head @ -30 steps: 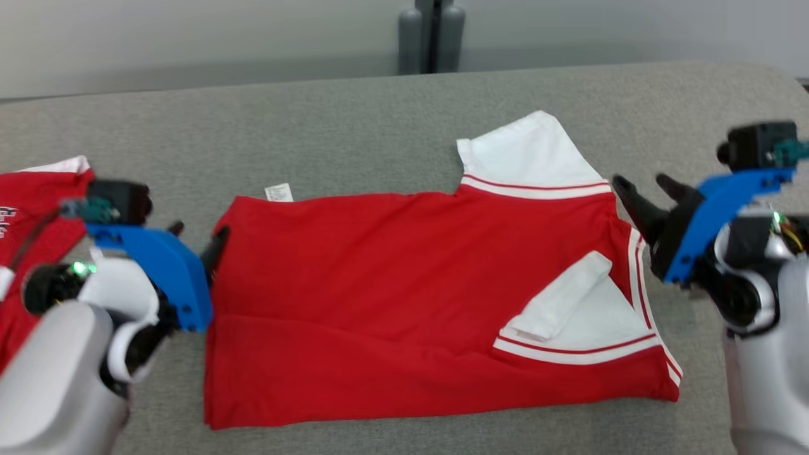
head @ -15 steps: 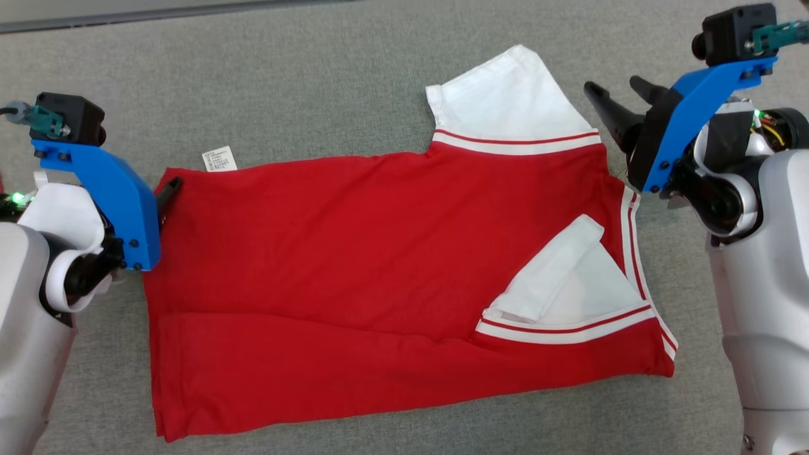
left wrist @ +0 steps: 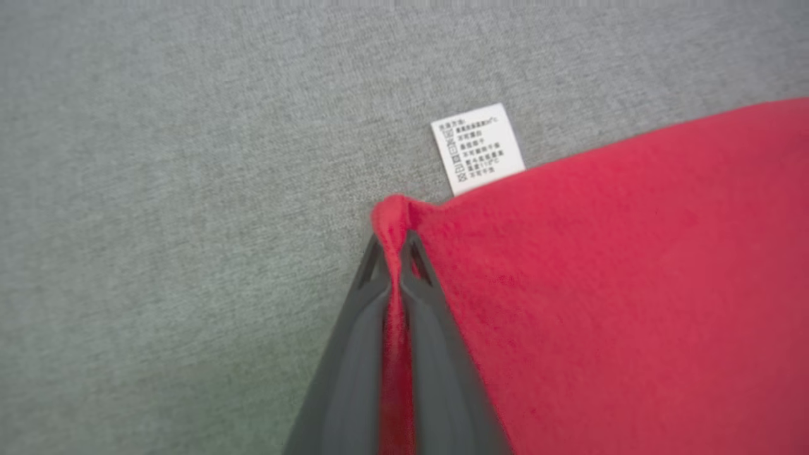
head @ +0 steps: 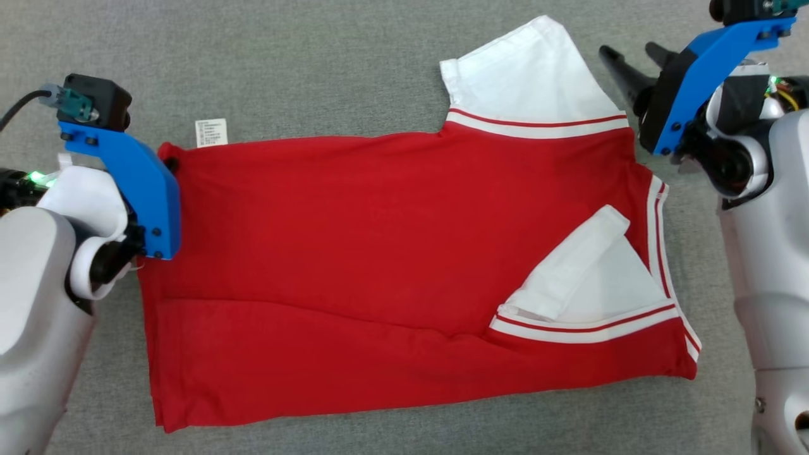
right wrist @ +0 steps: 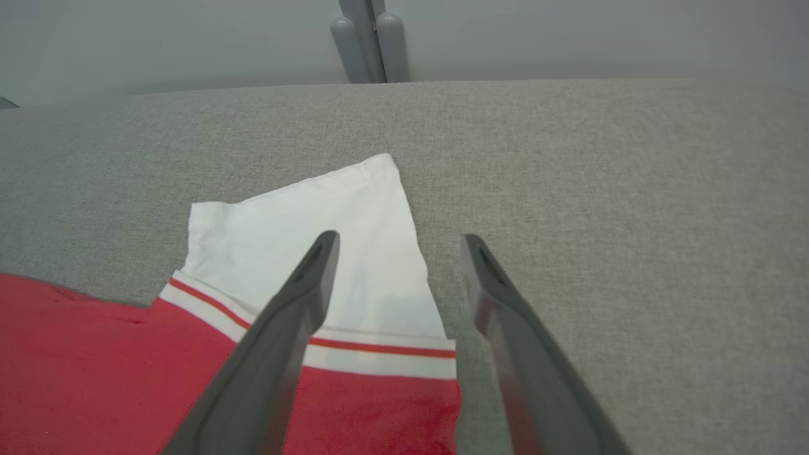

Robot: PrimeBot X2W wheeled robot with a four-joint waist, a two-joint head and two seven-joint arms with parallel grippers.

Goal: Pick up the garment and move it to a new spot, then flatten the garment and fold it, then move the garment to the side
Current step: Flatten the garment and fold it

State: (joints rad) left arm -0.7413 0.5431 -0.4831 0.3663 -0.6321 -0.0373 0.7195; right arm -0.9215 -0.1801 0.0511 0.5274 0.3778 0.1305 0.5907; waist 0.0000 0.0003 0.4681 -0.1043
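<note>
The red short-sleeved jersey shirt with white sleeves and striped trim (head: 379,253) lies flat on the grey cloth-covered counter (head: 316,57), well in from the far edge. Its long axis runs left to right, roughly parallel to that edge, with the hem at the left end and the shoulders at the right. My left jaws are clamped on the shirt's far left corner, a ridge of red cloth pinched up between the two dark fingers (left wrist: 354,354), just beside the small white care label (head: 211,132) that pokes out along the shirt's far edge. My right jaws stand wide apart and hold nothing. They hang over the far right corner, pointing toward the counter's far edge, and in the right wrist view they straddle the outer edge of the far white sleeve (right wrist: 328,215), one finger over cloth and the other over bare counter. As I judge it, the coming move turns on that corner: the striped band at the shoulder lies below the right jaws and slightly toward the left. The right arm is plainly the nearer one, so I would lower it and close there to match the left grip.
</note>
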